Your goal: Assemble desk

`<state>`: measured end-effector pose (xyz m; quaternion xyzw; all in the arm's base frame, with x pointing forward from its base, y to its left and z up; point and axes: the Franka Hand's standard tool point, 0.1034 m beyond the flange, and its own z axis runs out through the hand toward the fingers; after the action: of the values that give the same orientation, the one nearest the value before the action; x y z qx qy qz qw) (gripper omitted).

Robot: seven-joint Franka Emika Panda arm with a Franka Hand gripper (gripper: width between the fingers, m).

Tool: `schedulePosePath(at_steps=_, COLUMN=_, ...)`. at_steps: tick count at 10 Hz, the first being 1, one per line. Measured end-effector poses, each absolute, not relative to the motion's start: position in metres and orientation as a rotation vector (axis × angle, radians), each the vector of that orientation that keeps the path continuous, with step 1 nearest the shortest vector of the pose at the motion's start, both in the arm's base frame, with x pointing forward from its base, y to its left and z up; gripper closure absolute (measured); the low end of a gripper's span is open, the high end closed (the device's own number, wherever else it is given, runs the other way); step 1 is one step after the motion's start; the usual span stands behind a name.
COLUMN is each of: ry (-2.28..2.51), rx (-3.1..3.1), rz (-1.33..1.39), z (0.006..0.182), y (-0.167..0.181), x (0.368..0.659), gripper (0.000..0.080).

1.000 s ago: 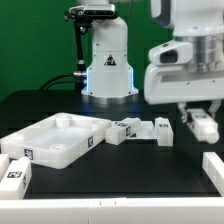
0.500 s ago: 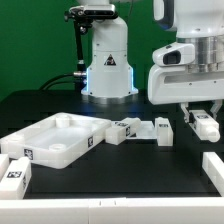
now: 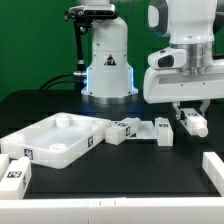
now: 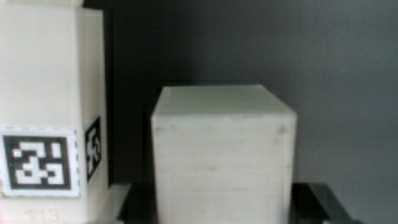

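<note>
The white desk tabletop (image 3: 52, 140) lies upside down at the exterior view's left, rim up, with tags on its side. Two loose white legs (image 3: 122, 130) (image 3: 163, 131) lie beside it at the middle. My gripper (image 3: 193, 124) hangs at the exterior view's right, just above the table, shut on a third white leg (image 3: 195, 122). In the wrist view that leg (image 4: 221, 140) fills the space between my dark fingers (image 4: 143, 205), with my gripper (image 4: 221, 208) closed round it. A tagged white leg (image 4: 45, 110) lies close beside it.
The robot base (image 3: 108, 65) stands at the back. A tagged white block (image 3: 12, 170) lies at the front left and a white piece (image 3: 213, 168) at the front right edge. The black table (image 3: 120, 170) shows between them.
My gripper, with the leg in it, drifted slightly to the exterior view's right, then moved back to the left, nearer the loose leg. The other parts have not moved.
</note>
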<state>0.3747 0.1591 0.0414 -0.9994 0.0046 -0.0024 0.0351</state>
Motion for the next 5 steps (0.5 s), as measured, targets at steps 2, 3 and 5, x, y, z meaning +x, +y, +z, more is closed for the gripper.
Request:
schedulePosePath(at_steps=2, ry=0.032, rx=-3.071, rz=-0.01, z=0.038, y=0.161, x=0.373, gripper=0.0515)
schedulePosePath(at_steps=3, ry=0.051, rx=-3.074, rz=0.002, z=0.028, y=0.166, x=0.367, gripper=0.0515)
schedulePosePath(at_steps=5, ry=0.121, rx=-3.077, rz=0.046, z=0.01, y=0.167, x=0.359, gripper=0.0515)
